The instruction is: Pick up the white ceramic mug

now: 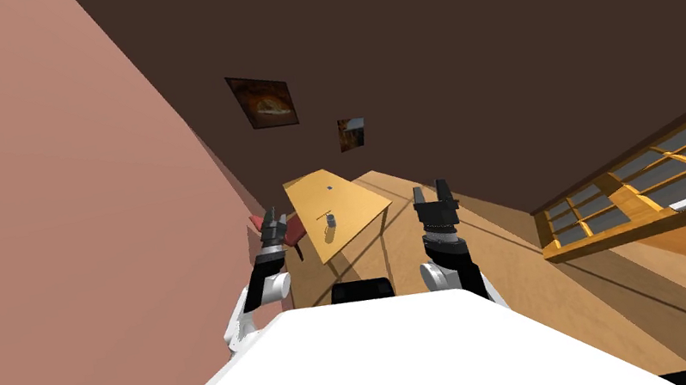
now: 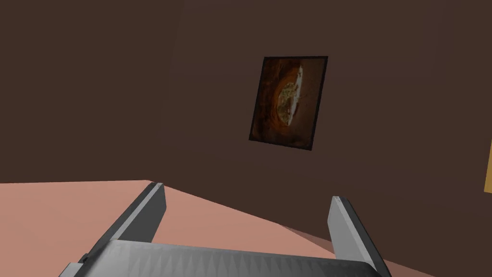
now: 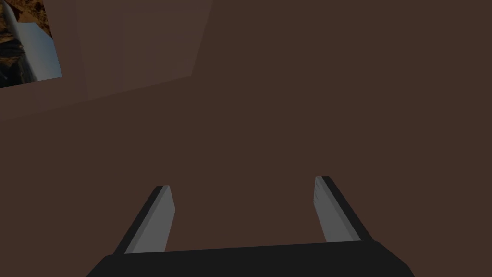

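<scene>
Standing on table [image 1: 355, 197], small mug [image 1: 329, 221] (grey)

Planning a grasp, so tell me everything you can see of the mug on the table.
The mug looks plain grey, a short cylinder standing upright on the light wooden table, roughly midway along its top. Only the table touches it. A thin stub on one side may be the handle; too small to be sure.
</scene>
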Robot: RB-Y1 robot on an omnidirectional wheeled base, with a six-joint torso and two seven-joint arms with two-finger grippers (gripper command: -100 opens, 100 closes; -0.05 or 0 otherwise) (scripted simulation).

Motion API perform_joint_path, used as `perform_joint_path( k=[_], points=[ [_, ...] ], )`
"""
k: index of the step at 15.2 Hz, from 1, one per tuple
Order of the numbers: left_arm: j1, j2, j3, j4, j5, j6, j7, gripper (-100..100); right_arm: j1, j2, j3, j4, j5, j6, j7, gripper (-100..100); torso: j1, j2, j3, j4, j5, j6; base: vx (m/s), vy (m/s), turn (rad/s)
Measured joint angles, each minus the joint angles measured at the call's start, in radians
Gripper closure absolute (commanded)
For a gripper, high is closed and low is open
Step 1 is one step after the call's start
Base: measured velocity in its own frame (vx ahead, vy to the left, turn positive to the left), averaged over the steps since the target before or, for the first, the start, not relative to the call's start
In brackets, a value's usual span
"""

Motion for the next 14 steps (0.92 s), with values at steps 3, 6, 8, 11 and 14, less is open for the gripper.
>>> perform_joint_path(
  k=[3, 6, 8, 11, 14],
  points=[
    [-0.007, 0.015, 0.007, 0.012, 0.008, 0.058, -0.009, -100, 0.0, 0.0, 0.0, 0.0, 0.0, 0.0, 0.0, 0, 0.001, -0.001, 0.0, 0.0, 0.0, 0.0, 0.016, -0.053, -0.073],
    [-0.04, 0.041, 0.021, 0.063, 0.021, 0.114, -0.018, -100, 0.0, 0.0, 0.0, 0.0, 0.0, 0.0, 0.0, 0, 0.0, -0.001, -0.001, 0.0, 0.0, 0.0, 0.02, -0.059, -0.054],
    [-0.053, 0.055, 0.028, 0.097, 0.029, 0.151, -0.026, -100, 0.0, 0.0, 0.0, 0.0, 0.0, 0.0, 0.0, 0, 0.0, -0.002, -0.001, 0.0, 0.0, 0.0, 0.02, -0.048, -0.048],
    [-0.07, 0.07, 0.038, 0.125, 0.038, 0.205, -0.037, -100, 0.0, 0.0, 0.0, 0.0, 0.0, 0.0, 0.0, 0, 0.0, -0.002, -0.001, 0.0, 0.0, 0.0, 0.026, -0.054, -0.062],
    [-0.088, 0.095, 0.051, 0.163, 0.053, 0.262, -0.044, -100, 0.0, 0.0, 0.0, 0.0, 0.0, 0.0, 0.0, 0, 0.001, -0.002, -0.001, 0.0, 0.0, 0.0, 0.032, -0.047, -0.073]
  ],
)
